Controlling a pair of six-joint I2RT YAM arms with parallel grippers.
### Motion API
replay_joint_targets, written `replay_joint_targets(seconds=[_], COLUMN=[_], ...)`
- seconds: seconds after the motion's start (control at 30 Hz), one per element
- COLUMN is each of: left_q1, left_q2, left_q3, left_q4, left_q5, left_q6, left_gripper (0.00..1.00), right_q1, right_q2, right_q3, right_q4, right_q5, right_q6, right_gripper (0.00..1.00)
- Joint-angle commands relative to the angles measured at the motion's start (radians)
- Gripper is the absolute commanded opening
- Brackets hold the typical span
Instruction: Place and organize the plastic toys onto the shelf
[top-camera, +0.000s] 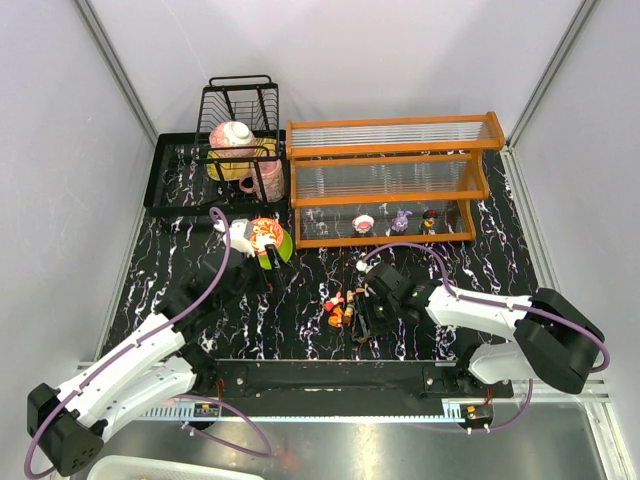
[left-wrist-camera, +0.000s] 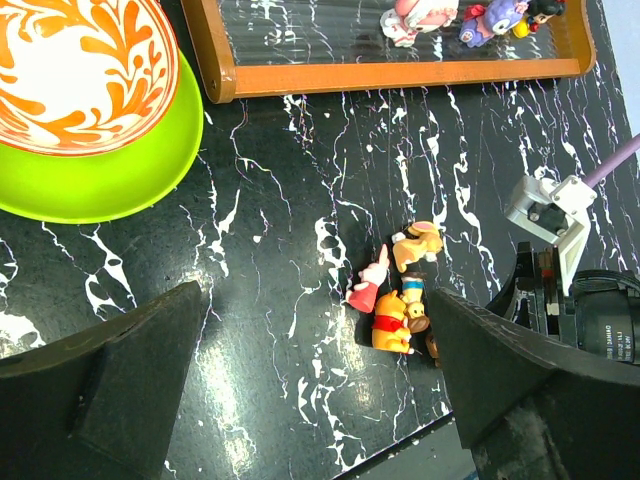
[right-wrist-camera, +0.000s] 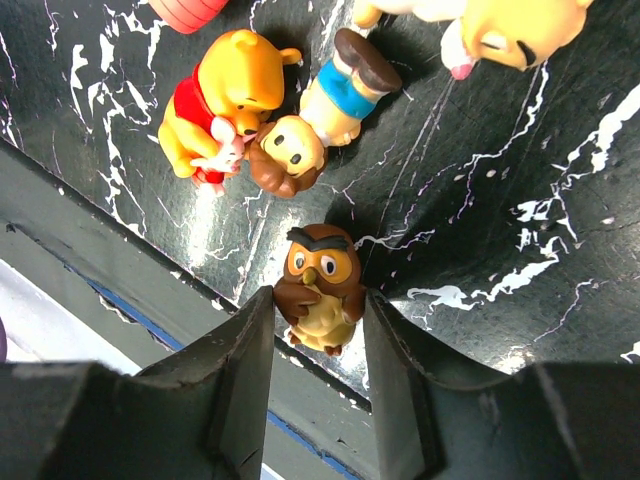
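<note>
The right gripper (right-wrist-camera: 318, 335) squeezes the little brown owl toy (right-wrist-camera: 320, 285) from both sides on the worktop (top-camera: 300, 325), the shelf (top-camera: 385, 241) lies farther back, and the left gripper (left-wrist-camera: 310, 340) is wide open and empty.

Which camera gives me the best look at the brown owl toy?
Right wrist: the brown owl sits large and sharp between the fingers of the right pincer. Top external hides it beneath that pincer. Left wrist shows the toy cluster, owl indistinct.

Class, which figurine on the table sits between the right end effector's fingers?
The brown owl: both fingers meet its sides, while the yellow bear and others lie beyond.
</note>
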Motion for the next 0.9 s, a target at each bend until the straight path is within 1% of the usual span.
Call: replay_joint_targets(seconds=[0.0,0.03,0.1,0.13,0.23,0.33,0.47,0.5,0.63,0.67,0.7,0.77,0.87], left_q1=[-0.005,-0.005,-0.005,-0.005,-0.005,-0.005,-0.005,-0.005,-0.005,-0.005,-0.005,-0.005,-0.003], left_q2=[0.006,0.008,0.006,0.004,0.003,-0.002,-0.003,-0.003,-0.003,-0.006,-0.008,-0.012,-0.014], left_q3=[0.003,0.003,0.002,0.0,-0.001,-0.003,-0.001,-0.003,-0.004,-0.006,-0.008,-0.012,-0.014], left_q4=[0.062,0.065,0.063,0.065,0.063,0.062,0.059,0.059,0.06,0.059,0.059,0.059,0.056], left_q5=[0.015,0.015,0.015,0.015,0.014,0.009,0.007,0.006,0.006,0.006,0.006,0.004,0.006], left_q6=[-0.004,-0.004,-0.004,-0.002,-0.002,-0.004,-0.004,-0.007,-0.008,-0.008,-0.008,-0.011,-0.011], left_gripper=[0.99,0.99,0.99,0.99,0.99,0.99,0.99,0.99,0.99,0.99,0.99,0.99,0.99], right_q1=[0.011,0.011,0.011,0.011,0.014,0.026,0.064,0.072,0.153,0.193,0.218,0.27,0.305], right_q2=[0.007,0.007,0.005,0.004,-0.016,-0.036,-0.007,0.023,0.131,0.157,0.212,0.286,0.35], right_q3=[0.018,0.017,0.017,0.02,0.035,0.079,0.182,0.2,0.294,0.309,0.341,0.368,0.398], right_q4=[-0.006,-0.006,-0.008,-0.009,-0.02,-0.063,-0.19,-0.237,-0.307,-0.322,-0.351,-0.376,-0.373], right_q5=[0.023,0.025,0.025,0.026,0.033,0.08,0.22,0.235,0.304,0.338,0.353,0.39,0.407], right_q6=[0.001,0.001,0.002,0.003,-0.007,-0.033,-0.059,-0.063,-0.059,-0.054,-0.05,-0.04,-0.019], right_gripper=[0.4,0.36,0.32,0.28,0.24,0.22,0.2,0.2,0.2,0.22,0.25,0.28,0.33])
